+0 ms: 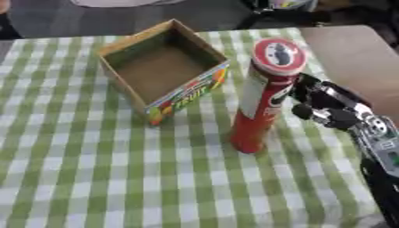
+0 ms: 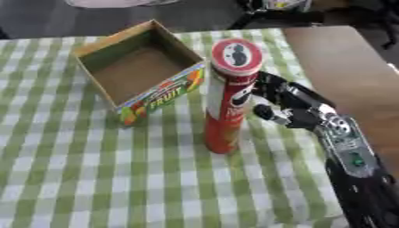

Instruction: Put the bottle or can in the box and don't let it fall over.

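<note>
on the green checked cloth, a tall red can stands upright, its base planted and its white-rimmed lid facing up. at about ten o'clock from it, just beside, sits the open cardboard box with fruit print on its wall, empty and mouth up, so the can could go in from above. the right hand comes in from four o'clock and meets the can's upper half on its three o'clock side, fingers open against the red wall; how far they wrap round the back is hidden, but i read it as not gripping the can. holding high would probably leave the base free to clear the box wall, though a tall can could tip when set down. no left hand shows.
</note>
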Robot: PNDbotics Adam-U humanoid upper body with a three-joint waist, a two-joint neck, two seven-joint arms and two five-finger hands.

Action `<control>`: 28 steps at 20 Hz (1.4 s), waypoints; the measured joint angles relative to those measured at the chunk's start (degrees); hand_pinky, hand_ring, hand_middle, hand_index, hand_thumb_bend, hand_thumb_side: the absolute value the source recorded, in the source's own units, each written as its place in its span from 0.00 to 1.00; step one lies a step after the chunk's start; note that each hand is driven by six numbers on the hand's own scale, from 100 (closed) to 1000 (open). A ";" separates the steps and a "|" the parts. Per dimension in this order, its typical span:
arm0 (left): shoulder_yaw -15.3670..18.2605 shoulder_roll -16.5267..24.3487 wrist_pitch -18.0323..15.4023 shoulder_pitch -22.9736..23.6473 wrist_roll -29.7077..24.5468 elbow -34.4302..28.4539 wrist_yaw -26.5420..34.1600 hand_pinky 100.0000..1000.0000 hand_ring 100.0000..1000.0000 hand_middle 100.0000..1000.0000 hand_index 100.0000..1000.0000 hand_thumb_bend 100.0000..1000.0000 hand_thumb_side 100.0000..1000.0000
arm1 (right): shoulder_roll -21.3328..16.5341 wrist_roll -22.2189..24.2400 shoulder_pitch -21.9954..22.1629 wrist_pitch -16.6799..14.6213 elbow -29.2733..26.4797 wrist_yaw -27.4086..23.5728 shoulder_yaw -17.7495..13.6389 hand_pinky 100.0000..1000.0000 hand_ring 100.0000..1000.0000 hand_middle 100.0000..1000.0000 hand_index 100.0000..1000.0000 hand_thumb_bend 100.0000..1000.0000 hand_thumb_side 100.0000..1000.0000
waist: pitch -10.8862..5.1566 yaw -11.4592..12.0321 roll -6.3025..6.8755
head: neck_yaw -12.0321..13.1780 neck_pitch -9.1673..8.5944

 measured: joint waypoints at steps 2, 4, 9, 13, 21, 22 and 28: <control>0.00 0.00 0.01 0.01 -0.05 0.00 0.00 1.00 1.00 1.00 0.85 0.14 0.76 | 0.04 -0.12 -0.41 0.07 -0.06 0.37 0.15 1.00 1.00 1.00 1.00 0.51 0.49 | 0.00 0.01 0.00 | -0.01 0.00; 0.00 0.00 0.07 0.06 -0.15 0.00 0.00 1.00 1.00 1.00 0.85 0.14 0.76 | 0.14 -0.23 -0.81 0.14 -0.10 0.71 0.36 1.00 1.00 1.00 1.00 0.51 0.49 | 0.00 0.04 0.00 | -0.02 0.00; 0.00 0.00 0.08 0.08 -0.33 0.00 0.00 1.00 1.00 1.00 0.85 0.14 0.76 | 0.63 -0.62 -1.87 0.31 -0.10 1.38 0.70 1.00 1.00 1.00 1.00 0.51 0.48 | 0.00 0.24 0.00 | -0.16 -0.02; 0.00 -0.03 0.16 0.08 -0.42 0.01 0.00 1.00 1.00 1.00 0.85 0.14 0.76 | 1.00 -0.64 -2.47 0.34 -0.09 1.79 1.07 1.00 1.00 1.00 1.00 0.52 0.48 | 0.00 0.33 -0.01 | -0.36 -0.02; 0.00 -0.45 0.39 0.08 -0.69 0.01 -0.02 1.00 1.00 1.00 0.85 0.14 0.76 | 1.07 -0.85 -3.46 0.57 0.25 2.32 1.74 1.00 1.00 1.00 1.00 0.52 0.49 | 0.00 0.39 -0.06 | -0.53 -0.02; 0.00 -0.45 0.44 0.08 -0.75 0.01 -0.02 1.00 1.00 1.00 0.85 0.14 0.76 | 1.10 -0.87 -3.46 0.59 0.26 2.36 1.76 1.00 1.00 1.00 1.00 0.53 0.50 | 0.00 0.40 -0.08 | -0.54 -0.02; 0.00 -0.46 0.55 0.08 -0.97 0.01 -0.06 1.00 1.00 1.00 0.84 0.14 0.76 | 1.54 -0.73 -3.51 0.72 0.37 2.31 2.09 1.00 1.00 1.00 1.00 0.53 0.49 | 0.00 0.41 -0.10 | -0.57 -0.02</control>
